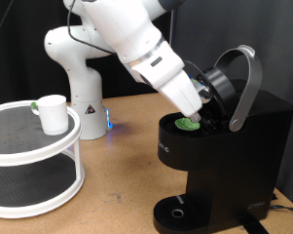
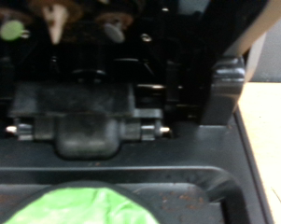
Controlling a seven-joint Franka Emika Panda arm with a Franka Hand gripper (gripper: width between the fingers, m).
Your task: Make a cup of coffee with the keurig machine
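Observation:
The black keurig machine [image 1: 245, 146] stands at the exterior view's right with its lid and grey handle [image 1: 249, 83] raised. A green-topped pod [image 1: 189, 123] sits in its open chamber; the green top also shows in the wrist view [image 2: 84, 205]. My gripper [image 1: 200, 109] reaches down into the open machine just above the pod; its fingertips are visible in the exterior view. The white cup [image 1: 54, 113] stands on the top tier of a white round rack [image 1: 29, 156] at the exterior view's left, far from the gripper.
The round drip tray [image 1: 177, 212] lies at the machine's base. The arm's white base [image 1: 80, 88] stands behind the rack. A wooden table [image 1: 127, 171] lies between rack and machine.

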